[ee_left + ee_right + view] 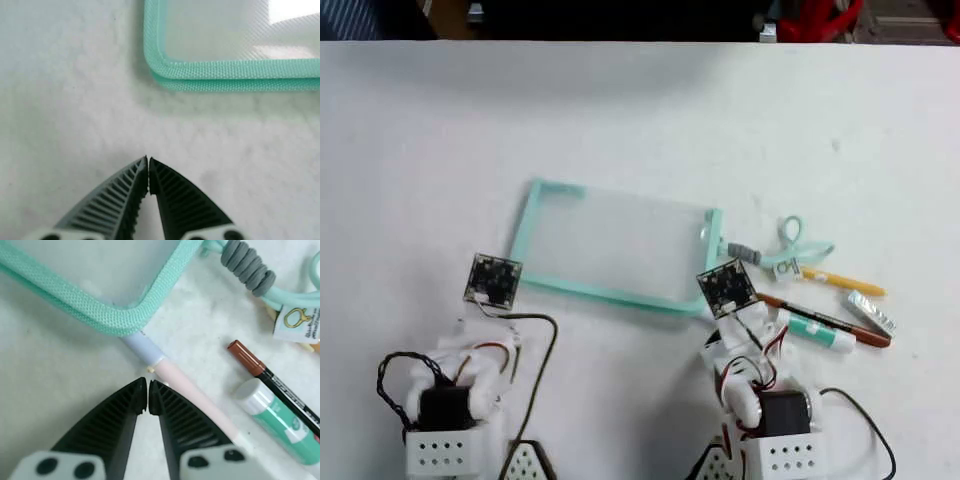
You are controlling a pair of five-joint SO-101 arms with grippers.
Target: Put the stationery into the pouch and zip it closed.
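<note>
Lying flat, pouch [620,245], long axis left-right, left tool [148,167] closed, right tool [148,390] closed, both empty

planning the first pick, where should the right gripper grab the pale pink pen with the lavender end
Probably the pink barrel of the pale pink pen, from above, jaws across it. It lies flat, lavender end tucked under the mint mesh pouch, blocking that end. The right gripper is shut; open first.

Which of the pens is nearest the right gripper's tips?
The pink pen with the lavender end, running from a corner of the pouch past the right gripper. The brown-capped marker and green-white stick lie farther off.
</note>
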